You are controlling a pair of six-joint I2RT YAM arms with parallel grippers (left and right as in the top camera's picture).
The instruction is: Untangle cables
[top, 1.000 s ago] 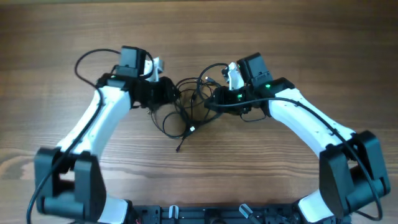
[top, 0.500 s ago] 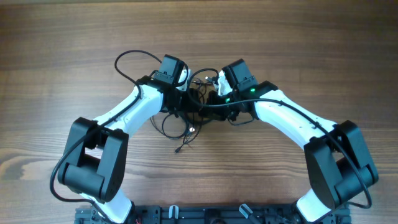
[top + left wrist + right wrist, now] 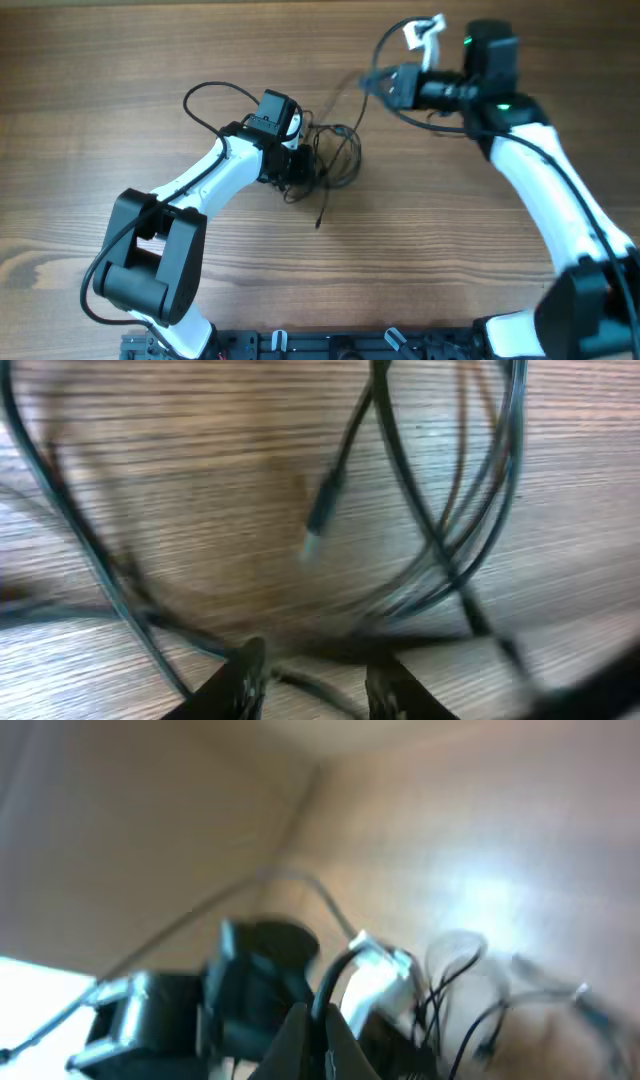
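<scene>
One tangle of cables (image 3: 320, 165) on the wood table (image 3: 100, 60) just ahead of left gripper (image 3: 318, 660), fingers parted; right gripper (image 3: 320, 1025) pinches one strand; total strands unreadable

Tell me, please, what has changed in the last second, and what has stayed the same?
The right gripper, shut on one strand, swung away from the bundle toward the far right of the table, drawing that strand out. The left gripper had moved in to the bundle and has stayed there, fingers apart. The bundle itself shifted only slightly.
</scene>
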